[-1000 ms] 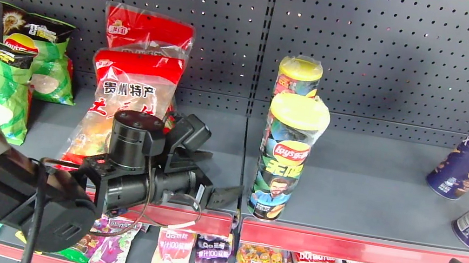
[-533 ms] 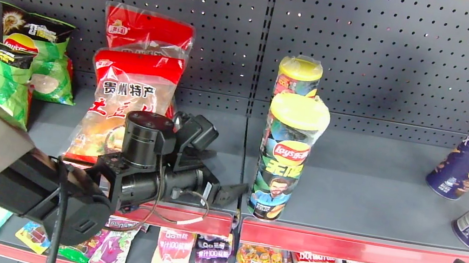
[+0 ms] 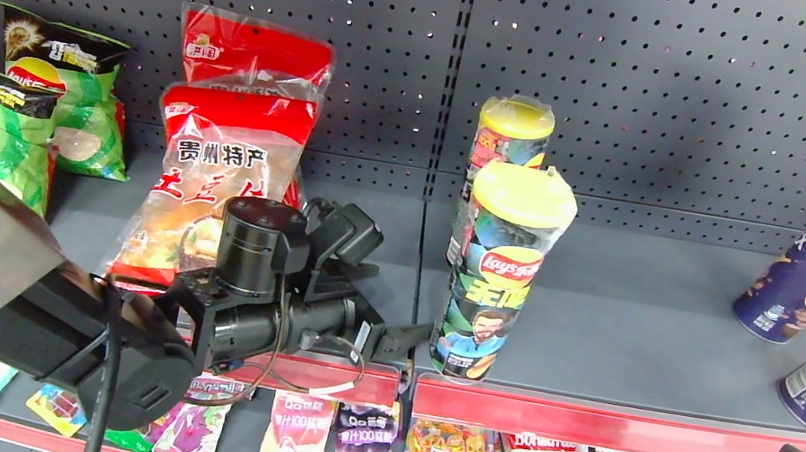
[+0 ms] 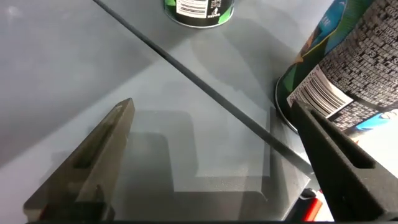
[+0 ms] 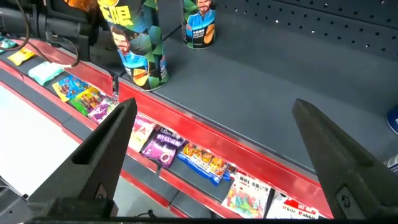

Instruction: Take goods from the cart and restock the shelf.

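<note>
Yellow-lidded chip can (image 3: 496,273) tilts slightly right at the shelf's (image 3: 636,336) near edge, half hiding a second can (image 3: 513,126) behind. My left hand (image 4: 211,106) sits by its base, fingers apart. My right hand (image 5: 214,104), also spread, is cut off at far right.

The can (image 3: 495,281) is printed in green and blue cartoon art and capped in yellow; the grey shelf (image 3: 637,328) is edged in red.

The left pincer (image 3: 403,338) has edged rightward along the shelf (image 3: 637,328) toward the front can (image 3: 496,273). The can's top has tipped slightly to the right
</note>
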